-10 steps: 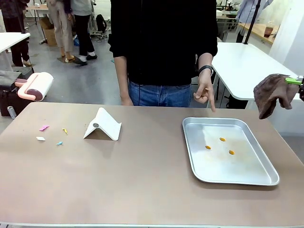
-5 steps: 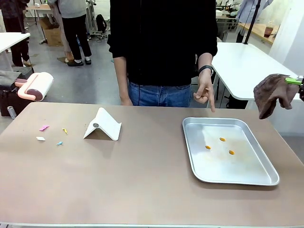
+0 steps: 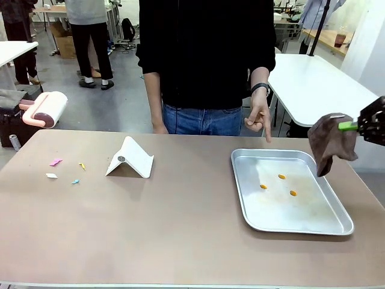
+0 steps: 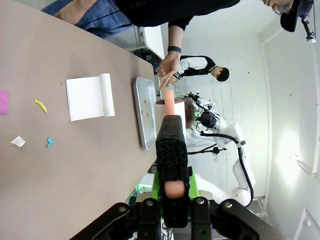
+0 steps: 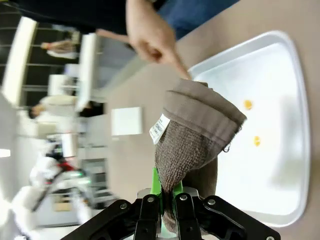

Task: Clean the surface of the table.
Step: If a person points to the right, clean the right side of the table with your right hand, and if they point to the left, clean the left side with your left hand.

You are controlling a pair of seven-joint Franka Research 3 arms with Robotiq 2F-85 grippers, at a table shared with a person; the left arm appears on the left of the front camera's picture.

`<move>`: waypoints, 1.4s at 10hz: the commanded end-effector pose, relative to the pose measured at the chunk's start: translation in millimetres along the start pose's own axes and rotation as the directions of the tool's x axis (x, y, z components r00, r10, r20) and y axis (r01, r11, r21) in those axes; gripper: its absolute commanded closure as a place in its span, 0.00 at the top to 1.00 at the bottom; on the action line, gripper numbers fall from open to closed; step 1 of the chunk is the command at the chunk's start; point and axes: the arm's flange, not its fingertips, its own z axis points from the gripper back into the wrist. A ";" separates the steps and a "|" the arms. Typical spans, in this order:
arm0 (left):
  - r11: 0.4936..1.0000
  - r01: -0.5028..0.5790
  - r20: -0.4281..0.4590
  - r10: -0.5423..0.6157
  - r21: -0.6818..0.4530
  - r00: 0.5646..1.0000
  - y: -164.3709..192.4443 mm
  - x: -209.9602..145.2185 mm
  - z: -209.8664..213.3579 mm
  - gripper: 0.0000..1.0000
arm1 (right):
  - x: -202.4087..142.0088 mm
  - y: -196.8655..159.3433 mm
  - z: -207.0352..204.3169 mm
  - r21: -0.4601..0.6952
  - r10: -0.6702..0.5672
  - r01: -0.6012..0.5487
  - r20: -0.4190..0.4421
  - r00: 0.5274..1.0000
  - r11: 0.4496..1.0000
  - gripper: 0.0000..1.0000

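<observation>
The beige-brown surface (image 3: pixel 180 235) carries a silver tray (image 3: pixel 240 198) with three orange spots (image 3: pixel 281 177) on the right, and a white folded stand (image 3: pixel 129 158) and paper scraps (image 3: pixel 55 161) on the left. Over the tray's far right corner the right hand (image 3: pixel 356 125) is clenched on a brown cloth (image 3: pixel 329 139). Off the far-left corner the left hand (image 4: pixel 172 192) grips a lint roller (image 3: pixel 45 108). Beyond, a person's finger (image 3: pixel 264 133) points at the tray.

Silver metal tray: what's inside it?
Three small orange blobs on the silver metal tray floor. The brown cloth in the right gripper hides its far right rim.
</observation>
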 end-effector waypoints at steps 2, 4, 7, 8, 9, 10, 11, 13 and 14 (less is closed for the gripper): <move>1.000 -0.012 0.002 0.012 -0.002 1.000 -5.8 -3.9 -0.9 0.05 | 3.9 11.1 -30.4 -0.310 0.253 -0.256 -0.048 0.966 0.916 0.09; 1.000 -0.012 0.002 0.012 -0.002 1.000 -5.8 -3.9 -0.9 0.05 | 11.0 13.7 -46.7 -0.451 0.306 -0.291 -0.041 0.951 0.844 0.09; 1.000 -0.012 0.002 0.012 -0.002 1.000 -5.8 -3.9 -0.9 0.05 | 15.3 7.6 -76.4 -0.625 0.387 -0.333 -0.054 0.920 0.706 0.09; 1.000 -0.012 0.002 0.012 -0.002 1.000 -5.8 -3.9 -0.9 0.05 | 16.5 4.0 -86.8 -0.676 0.407 -0.340 -0.064 0.911 0.654 0.09; 1.000 -0.012 0.002 0.012 -0.002 1.000 -5.8 -3.9 -0.9 0.05 | 18.1 1.7 -96.3 -0.681 0.413 -0.355 -0.085 0.907 0.641 0.09; 1.000 -0.012 0.002 0.012 -0.002 1.000 -5.8 -3.9 -0.9 0.05 | 20.5 -3.1 -106.3 -0.694 0.395 -0.366 -0.127 0.910 0.620 0.09; 1.000 -0.012 0.002 0.012 -0.002 1.000 -5.8 -3.9 -0.9 0.05 | 22.1 -7.8 -113.2 -0.699 0.382 -0.371 -0.149 0.912 0.612 0.09; 1.000 -0.012 0.002 0.012 -0.002 1.000 -5.8 -3.9 -0.9 0.05 | 20.6 -15.9 -127.1 -0.699 0.348 -0.385 -0.204 0.915 0.602 0.09; 1.000 -0.012 0.002 0.012 -0.002 1.000 -5.8 -3.9 -0.9 0.05 | 18.2 -21.0 -138.3 -0.679 0.327 -0.400 -0.242 0.913 0.615 0.09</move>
